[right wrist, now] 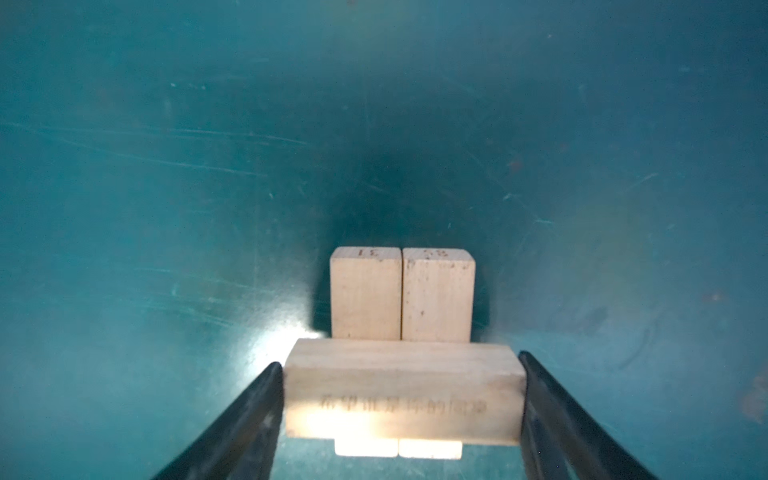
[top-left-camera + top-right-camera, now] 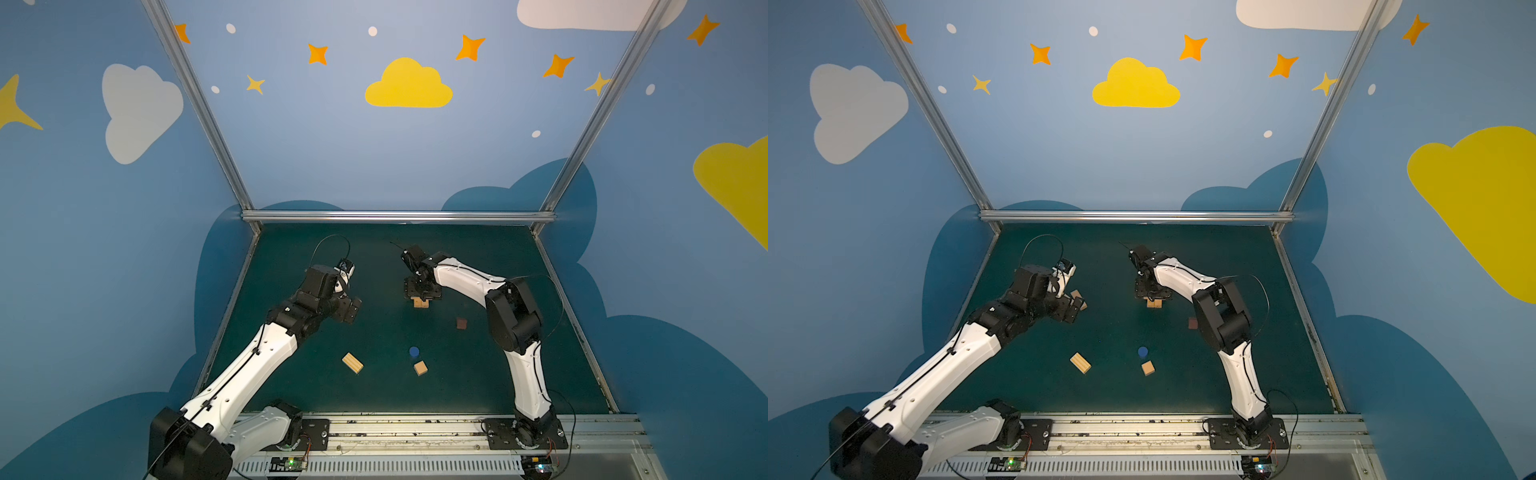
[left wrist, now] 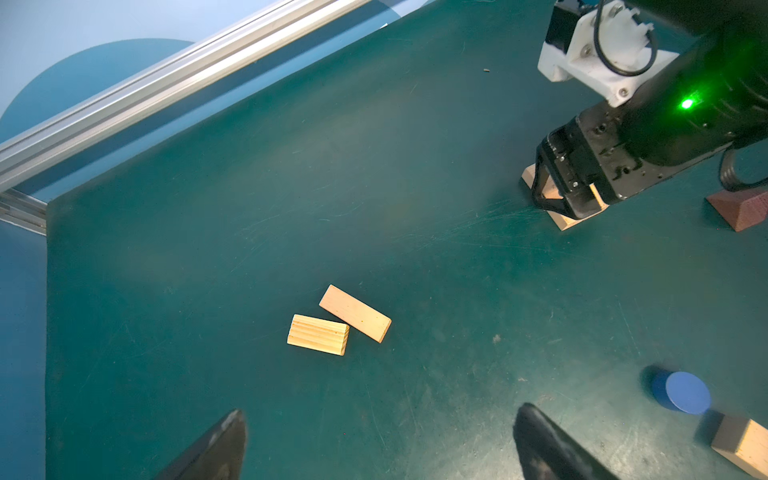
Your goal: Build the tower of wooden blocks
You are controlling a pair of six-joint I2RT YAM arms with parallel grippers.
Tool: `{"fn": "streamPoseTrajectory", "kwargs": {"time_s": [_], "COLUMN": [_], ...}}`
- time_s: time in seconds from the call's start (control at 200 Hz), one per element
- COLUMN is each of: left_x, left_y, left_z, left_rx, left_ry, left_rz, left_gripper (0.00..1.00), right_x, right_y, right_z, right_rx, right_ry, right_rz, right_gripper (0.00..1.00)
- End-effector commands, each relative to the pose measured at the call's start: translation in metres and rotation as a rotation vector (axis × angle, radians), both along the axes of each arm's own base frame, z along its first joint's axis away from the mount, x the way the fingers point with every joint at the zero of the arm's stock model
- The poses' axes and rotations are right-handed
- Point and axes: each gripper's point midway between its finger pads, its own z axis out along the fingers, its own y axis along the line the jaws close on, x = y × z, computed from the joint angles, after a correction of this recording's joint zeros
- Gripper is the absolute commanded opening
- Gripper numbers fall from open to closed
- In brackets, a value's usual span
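The wood block tower (image 2: 420, 303) stands mid-table: two tan bars (image 1: 401, 295) side by side with a third bar (image 1: 403, 390) laid crosswise on them. My right gripper (image 1: 401, 361) is shut on that top bar, its fingers (image 1: 266, 399) against the bar's two ends. My left gripper (image 3: 382, 409) hangs open and empty above two loose tan bars (image 3: 355, 313), one smooth and one ridged (image 3: 318, 334). Other wood blocks lie nearer the front: a ridged bar (image 2: 352, 363), a tan cube (image 2: 420, 368), a blue round piece (image 2: 414, 351) and a dark reddish-brown wedge (image 2: 461, 323).
The green mat (image 2: 478, 386) is fenced by aluminium rails at the back (image 2: 399, 216) and sides. The right arm's elbow (image 2: 513, 316) hangs close to the reddish-brown wedge. Both arm bases sit on the front rail (image 2: 407, 428).
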Motion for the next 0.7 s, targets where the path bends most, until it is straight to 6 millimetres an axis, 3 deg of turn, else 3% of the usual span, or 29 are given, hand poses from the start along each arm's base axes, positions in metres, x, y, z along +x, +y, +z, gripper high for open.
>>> {"fn": "streamPoseTrajectory", "kwargs": {"time_s": [0.0, 0.491, 0.696], "left_x": [-0.001, -0.001, 0.004], "left_y": [0.003, 0.003, 0.014], "left_z": [0.003, 0.003, 0.013], "left_rx": [0.006, 0.006, 0.019], "left_ry": [-0.015, -0.015, -0.080], "left_rz": [0.006, 0.005, 0.053], "left_gripper": [1.00, 1.00, 1.00], "right_x": [-0.004, -0.005, -0.003], "right_y": [0.000, 0.000, -0.002], "right_z": [0.019, 0.022, 0.047], "right_rx": [0.014, 0.007, -0.005], "right_ry": [-0.019, -0.016, -0.065], "right_rz": [0.004, 0.012, 0.022], "right_gripper": [0.80, 0.82, 0.84]}}
